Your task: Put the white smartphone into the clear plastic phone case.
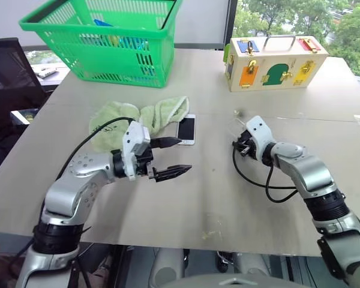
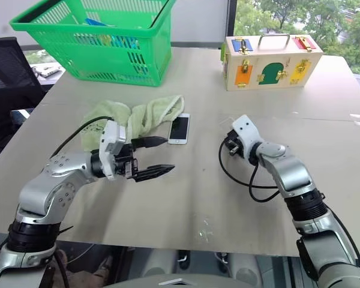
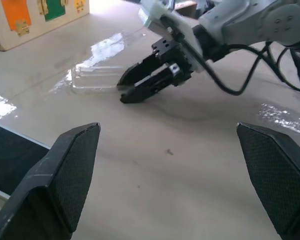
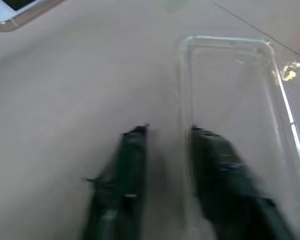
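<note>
The white smartphone (image 1: 186, 129) lies screen up on the table, beside a green towel. To its right lies the clear plastic phone case (image 4: 235, 100), open side up, faint on the tabletop (image 3: 92, 77). My right gripper (image 4: 167, 131) is down at the case's near end, one finger outside its long side wall and one inside, closing on that rim but not yet gripping it. In the left wrist view the right gripper (image 3: 124, 92) shows with its fingers close together at the case's edge. My left gripper (image 1: 183, 156) hovers open and empty just in front of the phone, pointing right.
A crumpled green towel (image 1: 141, 117) touches the phone's left side. A green shopping basket (image 1: 108, 42) stands at the back left and a wooden lock box (image 1: 276, 63) at the back right. Bare tabletop (image 1: 216, 198) runs to the front edge.
</note>
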Robot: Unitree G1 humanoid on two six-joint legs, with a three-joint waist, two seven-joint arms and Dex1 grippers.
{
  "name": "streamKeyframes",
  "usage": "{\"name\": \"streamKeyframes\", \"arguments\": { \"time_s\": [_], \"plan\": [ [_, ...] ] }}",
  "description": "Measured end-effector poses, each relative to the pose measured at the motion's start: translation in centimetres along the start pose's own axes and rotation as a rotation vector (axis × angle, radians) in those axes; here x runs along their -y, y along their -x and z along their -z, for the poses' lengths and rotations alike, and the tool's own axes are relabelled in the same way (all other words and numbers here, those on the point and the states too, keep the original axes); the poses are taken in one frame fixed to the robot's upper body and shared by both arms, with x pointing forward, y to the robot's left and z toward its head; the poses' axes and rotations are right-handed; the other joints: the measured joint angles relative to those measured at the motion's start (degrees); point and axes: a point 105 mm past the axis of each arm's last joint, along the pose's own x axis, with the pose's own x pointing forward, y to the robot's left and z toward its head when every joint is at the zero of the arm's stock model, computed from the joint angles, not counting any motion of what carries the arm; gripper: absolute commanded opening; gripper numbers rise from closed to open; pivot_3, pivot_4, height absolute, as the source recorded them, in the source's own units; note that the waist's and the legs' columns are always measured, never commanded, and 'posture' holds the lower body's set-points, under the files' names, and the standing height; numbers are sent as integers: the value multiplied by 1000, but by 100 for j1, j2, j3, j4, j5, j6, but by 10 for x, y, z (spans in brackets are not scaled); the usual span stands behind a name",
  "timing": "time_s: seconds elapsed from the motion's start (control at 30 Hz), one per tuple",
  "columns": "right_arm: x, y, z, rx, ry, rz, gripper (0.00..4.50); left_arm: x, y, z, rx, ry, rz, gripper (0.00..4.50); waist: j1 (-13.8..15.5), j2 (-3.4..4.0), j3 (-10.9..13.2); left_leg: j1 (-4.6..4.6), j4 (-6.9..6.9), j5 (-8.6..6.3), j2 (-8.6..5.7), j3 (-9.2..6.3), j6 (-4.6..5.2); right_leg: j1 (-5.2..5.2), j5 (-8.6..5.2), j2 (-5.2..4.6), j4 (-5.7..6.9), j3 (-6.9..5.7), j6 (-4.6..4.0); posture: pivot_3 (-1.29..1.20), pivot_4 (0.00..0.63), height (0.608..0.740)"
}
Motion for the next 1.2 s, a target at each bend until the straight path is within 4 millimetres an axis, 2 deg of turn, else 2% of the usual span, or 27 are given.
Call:
{"name": "streamKeyframes", "arguments": {
  "time_s": [0.13, 0.23, 0.3, 0.4, 0.47, 0.57, 0.73, 0.87, 1.07, 1.2],
  "plan": [
    [-1, 1, 0, 5, 25, -32, 20, 1, 6, 2, -1, 12, -28, 4500, -1, 1, 0, 3, 1, 0, 0, -2, 0, 3, -4, -1, 0, -5, -8, 0, 150, 740],
    [-15, 11, 4, 24, 63, -147, 20, 2, 8, 6, -4, 28, -49, 4500, -5, 1, 0, 2, -1, 0, 0, 2, 0, 2, -1, -1, -4, 1, -1, 0, 150, 740],
    [-38, 24, 5, 47, 95, -300, 20, 3, 10, 8, -6, 34, -57, 4500, -5, 1, 1, -4, -6, -1, 0, 3, 0, -5, -1, 0, -6, 4, 1, 0, 150, 740],
    [-82, 47, -7, 97, 189, -552, 20, 4, 15, 13, -12, 49, -75, 4500, -41, 2, 1, -3, -7, -1, 6, 5, -1, -8, -1, 5, -5, 5, 1, 0, 150, 740],
    [-100, 49, -12, 105, 235, -639, 20, 5, 19, 16, -21, 53, -78, 4500, -41, 1, 1, 7, -6, -1, 8, 1, -1, -3, -8, 5, -2, -8, -13, 0, 150, 740],
    [-120, 40, -16, 103, 270, -722, 20, 6, 27, 23, -48, 56, -85, 4500, -34, 3, 2, 21, -6, -2, 9, -3, -3, -2, -8, -14, 0, -15, -28, 0, 150, 740],
    [-139, 7, -22, 88, 320, -802, 20, 0, 47, 44, -107, 82, -143, 4500, -22, 4, 3, 32, -6, -5, 10, 0, -9, 0, -1, -15, 1, -18, -40, 0, 150, 740],
    [-159, -7, -24, 73, 367, -858, 20, -3, 57, 47, -133, 67, -157, 4500, 1, 4, 3, 20, -9, -2, 8, 8, -4, -1, 0, -13, -5, -15, -37, 0, 150, 740],
    [-160, -6, -21, 11, 375, -812, 20, -1, 63, 50, -159, 59, -171, 4500, 2, 4, 3, 19, -12, -6, 3, 21, -8, -4, -2, -39, -11, -12, -36, 0, 150, 740],
    [-142, 1, -18, -40, 315, -733, 20, -3, 62, 49, -152, 45, -181, 4500, -2, 5, 3, 23, -11, -18, 4, 17, -28, -6, 0, -52, -7, -27, -39, 0, 150, 740]
  ]
}}
